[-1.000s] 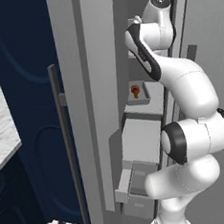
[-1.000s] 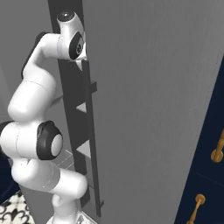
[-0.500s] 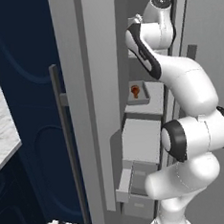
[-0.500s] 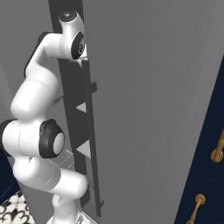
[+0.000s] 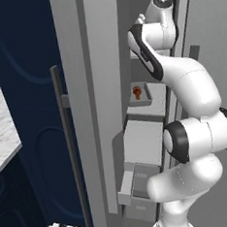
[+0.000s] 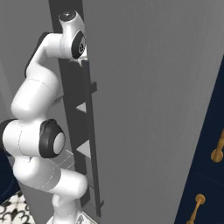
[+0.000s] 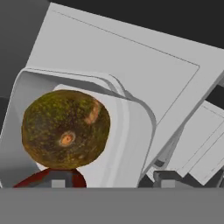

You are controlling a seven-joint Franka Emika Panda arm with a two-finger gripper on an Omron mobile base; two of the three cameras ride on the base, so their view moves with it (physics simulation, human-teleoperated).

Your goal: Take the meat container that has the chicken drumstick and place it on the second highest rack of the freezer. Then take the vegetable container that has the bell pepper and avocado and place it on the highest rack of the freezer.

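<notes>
In the hand view the vegetable container [image 7: 131, 131], a white tray, holds the olive-brown avocado [image 7: 65, 129] and, just below it, the red bell pepper [image 7: 33, 180]. The tray lies on the highest rack [image 7: 131, 61], a light-grey slab. My gripper [image 7: 112, 180] is open, and its fingertips [image 7: 168, 178] stand wide apart on either side of the tray's near corner. In the left base view the arm [image 5: 180, 75] reaches into the top of the freezer [image 5: 142, 147]. The meat container [image 5: 144, 95] with the chicken drumstick [image 5: 137, 91] rests on the second highest rack [image 5: 147, 110].
The freezer door [image 5: 93, 112] stands open at the left with its long bar handle [image 5: 70, 153]. Grey drawers [image 5: 138, 181] jut out below the shelves. A marble counter [image 5: 0, 130] lies at far left. In the right base view blue cabinets with brass handles [image 6: 216, 151] stand at the right.
The hand at the top of the freezer has shifted slightly. The meat container and the shelves have not moved.
</notes>
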